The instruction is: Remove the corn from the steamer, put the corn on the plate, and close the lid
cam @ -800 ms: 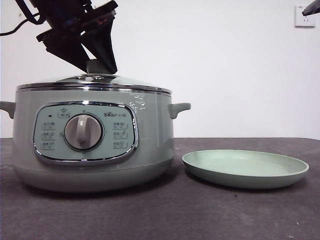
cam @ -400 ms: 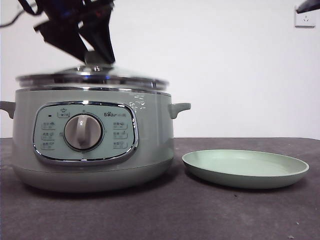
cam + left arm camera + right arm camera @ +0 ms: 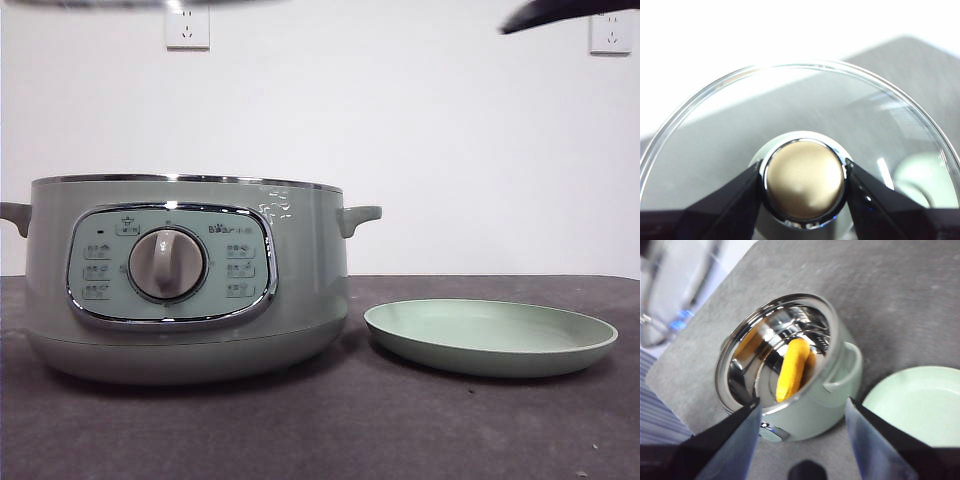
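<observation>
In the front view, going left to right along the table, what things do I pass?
Steamer → plate. On the wall behind, one socket sits above the steamer and another above the plate's right end.

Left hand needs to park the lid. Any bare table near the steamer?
Bare table in front of the steamer and plate, and to the plate's right. The plate itself is bare. The gap between steamer and plate is tight. Left hand holds the lid.
</observation>
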Tool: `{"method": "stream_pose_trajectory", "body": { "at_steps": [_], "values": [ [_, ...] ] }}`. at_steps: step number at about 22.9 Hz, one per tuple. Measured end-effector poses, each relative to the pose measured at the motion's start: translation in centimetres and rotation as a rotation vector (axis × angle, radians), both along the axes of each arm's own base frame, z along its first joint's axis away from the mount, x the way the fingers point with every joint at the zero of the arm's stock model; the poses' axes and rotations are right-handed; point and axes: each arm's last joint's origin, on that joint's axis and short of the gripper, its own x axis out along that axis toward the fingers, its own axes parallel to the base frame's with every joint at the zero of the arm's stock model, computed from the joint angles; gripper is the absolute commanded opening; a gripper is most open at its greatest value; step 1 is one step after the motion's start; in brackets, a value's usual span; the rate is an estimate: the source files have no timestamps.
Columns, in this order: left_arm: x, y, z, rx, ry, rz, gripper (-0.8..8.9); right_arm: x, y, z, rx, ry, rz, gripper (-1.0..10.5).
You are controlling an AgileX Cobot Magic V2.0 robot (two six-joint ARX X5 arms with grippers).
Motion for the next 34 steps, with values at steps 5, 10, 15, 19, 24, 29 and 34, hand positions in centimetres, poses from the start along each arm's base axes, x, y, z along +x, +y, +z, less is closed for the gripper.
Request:
{"method": "stream_pose_trajectory", "body": {
  "at_steps": [5,10,15,19,24,29,34],
  "values": [
    [-3.4,2.0,2.1,-0.021,-0.101,0.079,-0.09,1.8,4.0,0.9,-0.093,0.019,0.043,2.8],
    [-6.9,4.0,3.6,-0.041,-0.195,0.133,-0.09,3.6,9.1,1.4,-0.24,0.0,0.072,4.5],
    [-10.4,6.1,4.4,-0.049,-0.267,0.215,-0.09,5.8,16.4,0.9,-0.383,-0.033,0.115,4.4],
    [-12.0,7.1,4.4,-0.028,-0.281,0.279,-0.09,7.7,21.0,-1.6,-0.529,0.006,0.117,4.4],
    [-12.6,7.5,4.3,-0.017,-0.277,0.305,-0.09,10.0,24.7,-5.0,-0.622,0.058,0.126,4.4],
    [-12.5,7.5,4.2,-0.007,-0.263,0.306,-0.09,11.2,25.9,-9.0,-0.679,0.127,0.139,4.4],
    [-12.6,7.5,4.1,-0.001,-0.254,0.305,-0.09,11.7,26.8,-12.0,-0.674,0.196,0.18,3.6]
  ]
}}
